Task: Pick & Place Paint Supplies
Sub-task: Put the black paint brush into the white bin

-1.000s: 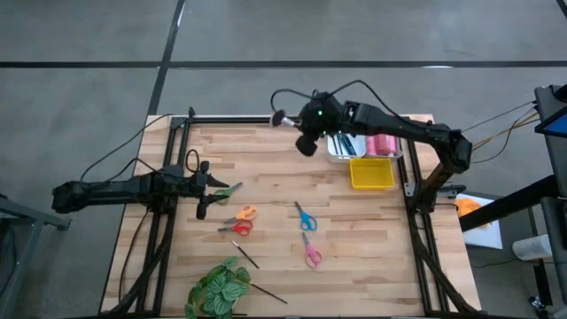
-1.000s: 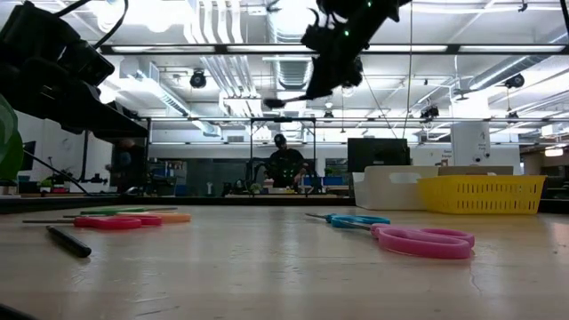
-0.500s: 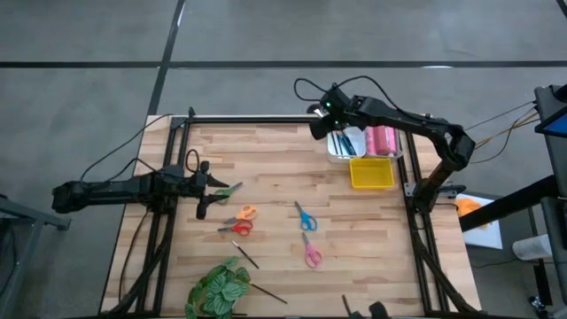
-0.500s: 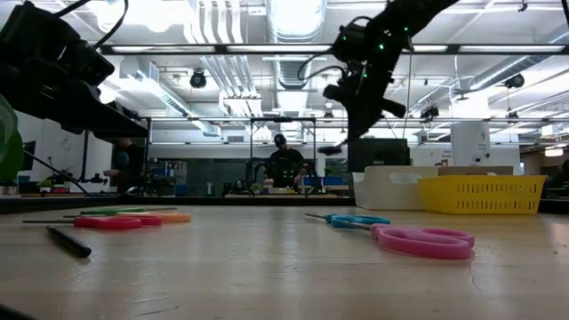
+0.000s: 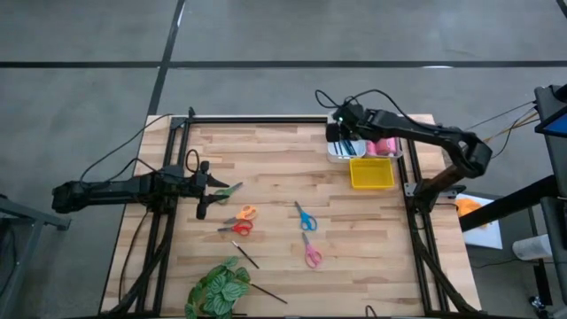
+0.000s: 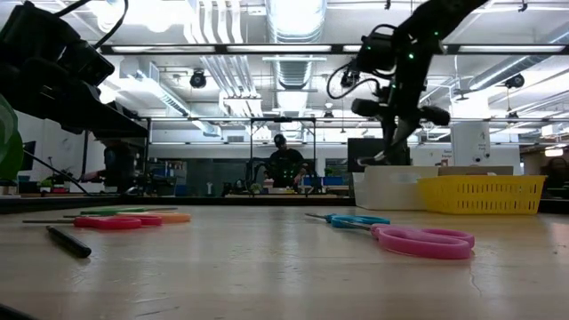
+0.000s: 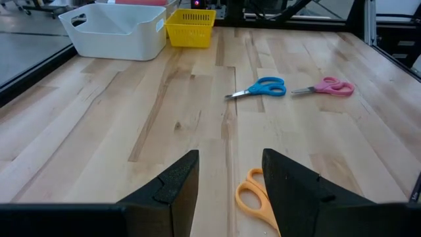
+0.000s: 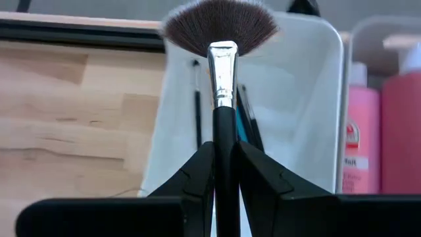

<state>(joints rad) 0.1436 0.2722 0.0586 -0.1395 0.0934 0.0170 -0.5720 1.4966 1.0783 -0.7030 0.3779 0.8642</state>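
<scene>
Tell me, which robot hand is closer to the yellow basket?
The right hand: it hovers over the white bin next to the yellow basket, gripping a fan brush. The left hand sits across the table.

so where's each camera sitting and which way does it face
High view: overhead, straight down on the table; both arms show.
Low view: tabletop height, facing the room; right arm above the white bin.
Left wrist view: behind the left hand, open, facing across the table.
Right wrist view: behind the right hand, shut on the fan brush over the bin.
All share the bin.
</scene>
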